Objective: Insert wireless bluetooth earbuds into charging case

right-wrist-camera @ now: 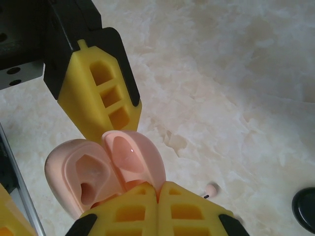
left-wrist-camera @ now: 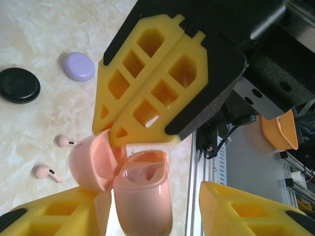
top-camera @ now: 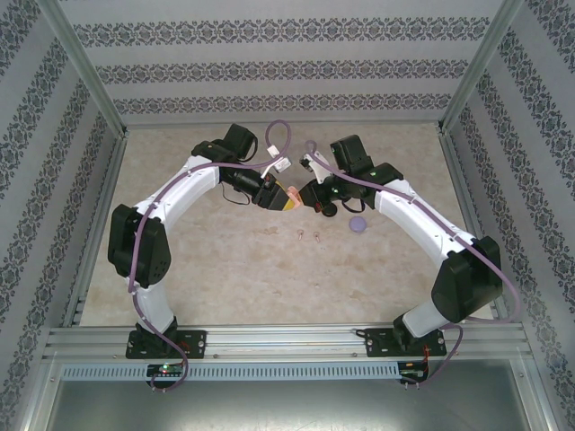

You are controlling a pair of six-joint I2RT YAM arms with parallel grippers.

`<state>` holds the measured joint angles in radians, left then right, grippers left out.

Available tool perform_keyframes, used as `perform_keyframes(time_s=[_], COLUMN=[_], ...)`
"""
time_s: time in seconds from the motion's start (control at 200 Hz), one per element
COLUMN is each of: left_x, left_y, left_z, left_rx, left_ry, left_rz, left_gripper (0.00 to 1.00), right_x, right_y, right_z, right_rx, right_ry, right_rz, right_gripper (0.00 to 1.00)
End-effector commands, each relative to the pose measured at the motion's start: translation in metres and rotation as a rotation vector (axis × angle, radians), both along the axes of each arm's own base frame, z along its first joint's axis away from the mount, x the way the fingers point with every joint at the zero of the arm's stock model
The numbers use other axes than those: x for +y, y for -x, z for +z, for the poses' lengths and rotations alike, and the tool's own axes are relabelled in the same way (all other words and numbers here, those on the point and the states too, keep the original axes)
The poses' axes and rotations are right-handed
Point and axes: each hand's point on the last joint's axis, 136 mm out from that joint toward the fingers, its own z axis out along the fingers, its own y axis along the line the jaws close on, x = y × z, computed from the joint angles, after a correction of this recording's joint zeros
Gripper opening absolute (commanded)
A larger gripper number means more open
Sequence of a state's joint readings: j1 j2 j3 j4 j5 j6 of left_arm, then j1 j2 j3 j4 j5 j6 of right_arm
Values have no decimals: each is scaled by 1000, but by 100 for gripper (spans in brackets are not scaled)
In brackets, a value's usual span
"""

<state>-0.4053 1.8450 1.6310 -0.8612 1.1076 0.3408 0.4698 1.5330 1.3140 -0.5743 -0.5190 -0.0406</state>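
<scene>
Looking from the left of the top picture, what came first? asked Ann.

The left gripper [top-camera: 280, 199], said Ben, just above the middle of the table [top-camera: 225, 260]. In its own camera its two yellow fingers [left-wrist-camera: 49, 216] stood apart at the bottom of the frame with the pink case [left-wrist-camera: 142, 196] between them. One finger touched the case and I saw a gap at the other, so it was open, not pinching.

Was the case open?

Yes. Its lid [left-wrist-camera: 91, 162] was tipped back, and the cups inside looked bare. Two pink earbuds [left-wrist-camera: 66, 142] lay on the table at the lower left of that frame, near each other, apart from the case.

And further right?

The right gripper [right-wrist-camera: 158, 191] was shut on the thin edge of the case, its tips poking in where lid met body. A black case [right-wrist-camera: 305, 209] sat at the lower right edge of its picture, and a lilac case [top-camera: 358, 224] lay right of the middle in the top picture.

How to do this bit well?

I thought the job was getting the case held firm and open. The left fingers needed to squeeze the body only, flat on both sides. The right tips needed to press softly, or the smooth case could slip or snap shut.
</scene>
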Motion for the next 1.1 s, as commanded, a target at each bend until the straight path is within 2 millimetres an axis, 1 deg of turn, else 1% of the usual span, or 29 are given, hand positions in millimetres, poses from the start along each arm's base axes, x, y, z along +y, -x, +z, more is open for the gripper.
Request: perform_keyframes(time_s=[0.0,0.07,0.205,0.32,0.445,0.475,0.505,0.53,0.614,0.644,0.754,0.839,0.884,0.984,1.094], left_x=[-4,-4,-5,-5,-6,-6,-6,-7,-5,-3,13,29,36,49,59], left_y=[2,2,2,3,5,4,4,2,-5,-9,-29,-41,-46,-54,-59], left_z=[-2,-2,-4,-4,-4,-4,-4,-4,-4,-3,6,17,24,40,58], left_rx=[14,17,24,30,41,38,37,32,3,-12,-72,-137,-182,-288,-398], left_ry=[31,31,36,40,50,52,54,56,65,71,102,117,124,135,164], left_rz=[-27,-29,-32,-38,-44,-43,-40,-35,0,22,130,218,263,359,468], left_gripper=[47,44,35,24,9,5,2,0,0,0,0,0,0,0,0], right_x=[8,8,8,8,7,6,5,2,-7,-12,-31,-44,-50,-62,-63], right_y=[-3,-4,-5,-6,-9,-10,-11,-13,-14,-13,-2,10,15,19,21], right_z=[8,7,6,6,10,12,14,17,26,29,39,38,32,10,-12], right_rx=[-23,-20,-21,-25,-35,-38,-44,-47,-44,-40,-18,8,33,110,178], right_ry=[-9,-8,-4,-2,-9,-14,-20,-23,-49,-64,-129,-143,-135,-101,-64], right_rz=[15,14,12,5,-15,-26,-41,-56,-105,-122,-180,-234,-272,-386,-477], right_gripper=[0,0,0,0,0,7,20,28,47,51,56,62,63,65,65])
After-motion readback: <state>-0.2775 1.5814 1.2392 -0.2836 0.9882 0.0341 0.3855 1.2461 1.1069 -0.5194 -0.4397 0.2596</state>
